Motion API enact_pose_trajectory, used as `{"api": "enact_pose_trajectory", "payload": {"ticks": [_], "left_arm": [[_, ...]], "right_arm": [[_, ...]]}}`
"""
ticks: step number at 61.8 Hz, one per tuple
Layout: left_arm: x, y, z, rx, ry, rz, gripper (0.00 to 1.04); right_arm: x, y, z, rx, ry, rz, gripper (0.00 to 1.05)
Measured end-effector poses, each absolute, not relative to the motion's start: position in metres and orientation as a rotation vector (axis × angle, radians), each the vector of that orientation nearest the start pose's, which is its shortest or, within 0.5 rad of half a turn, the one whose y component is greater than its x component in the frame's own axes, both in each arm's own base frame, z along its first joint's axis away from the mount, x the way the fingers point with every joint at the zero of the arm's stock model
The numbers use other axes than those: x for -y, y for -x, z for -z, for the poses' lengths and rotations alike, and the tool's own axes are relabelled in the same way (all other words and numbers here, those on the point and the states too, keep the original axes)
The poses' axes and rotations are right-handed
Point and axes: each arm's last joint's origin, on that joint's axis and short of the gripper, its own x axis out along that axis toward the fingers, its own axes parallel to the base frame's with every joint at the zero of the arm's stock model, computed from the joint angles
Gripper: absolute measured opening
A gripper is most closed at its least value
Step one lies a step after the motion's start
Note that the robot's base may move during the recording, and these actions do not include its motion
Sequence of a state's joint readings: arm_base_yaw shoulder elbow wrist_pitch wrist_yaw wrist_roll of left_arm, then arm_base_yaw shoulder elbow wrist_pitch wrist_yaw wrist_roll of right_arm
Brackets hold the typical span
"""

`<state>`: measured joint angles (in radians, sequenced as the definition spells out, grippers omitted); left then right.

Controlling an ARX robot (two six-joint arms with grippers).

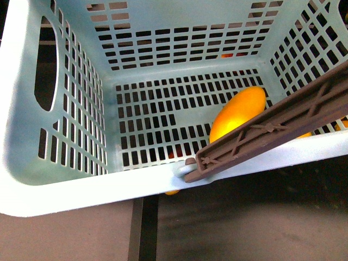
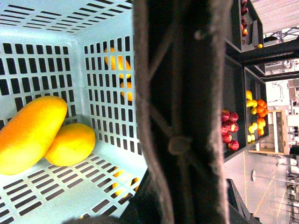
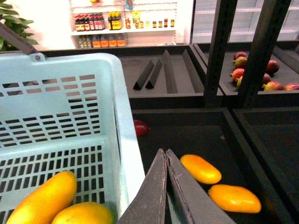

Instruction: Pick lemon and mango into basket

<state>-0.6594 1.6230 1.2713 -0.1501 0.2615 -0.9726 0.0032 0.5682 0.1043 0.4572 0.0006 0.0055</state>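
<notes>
Your right claw [image 3: 164,161] is clenched, its two dark fingers pressed together to a point and holding nothing; it hangs just outside the basket [image 3: 122,140] wall, over a dark shelf bin. Your left claw cannot be judged: its wrist view is filled by the basket's brown ribbed handle [image 2: 180,112], which suggests that arm is carrying the basket by it, but no fingers show.

Inside the basket a mango [image 2: 29,133] lies on the slotted floor with the lemon [image 2: 70,143] touching it, both tucked into a corner against the wall, probably because the basket hangs tilted. So both fruits appear to be in already.

The front view shows only one yellow-orange fruit on the floor; the handle crosses in front and hides the lemon. The right wrist view shows what lies outside: two more mangoes [image 3: 201,168] in the bin beside the claw, well apart from the basket, and a red fruit [image 3: 141,127] near its wall
</notes>
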Motion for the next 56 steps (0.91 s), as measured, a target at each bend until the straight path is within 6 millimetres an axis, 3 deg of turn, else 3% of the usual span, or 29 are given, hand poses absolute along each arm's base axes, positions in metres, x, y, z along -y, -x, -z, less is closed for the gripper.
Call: {"api": "enact_pose_trajectory", "payload": {"ticks": [25,56], "left_arm": [[0.232,-0.287,-0.293,-0.894,0.779,0.571,0.04],[0.232,-0.287,-0.293,-0.894,0.779,0.571,0.04]], "right_arm": [[0.0,-0.12,-0.172,0.009,-0.006,-0.003,0.02],[0.0,-0.11,-0.172,0.018,-0.005,-0.002,0.02]]}}
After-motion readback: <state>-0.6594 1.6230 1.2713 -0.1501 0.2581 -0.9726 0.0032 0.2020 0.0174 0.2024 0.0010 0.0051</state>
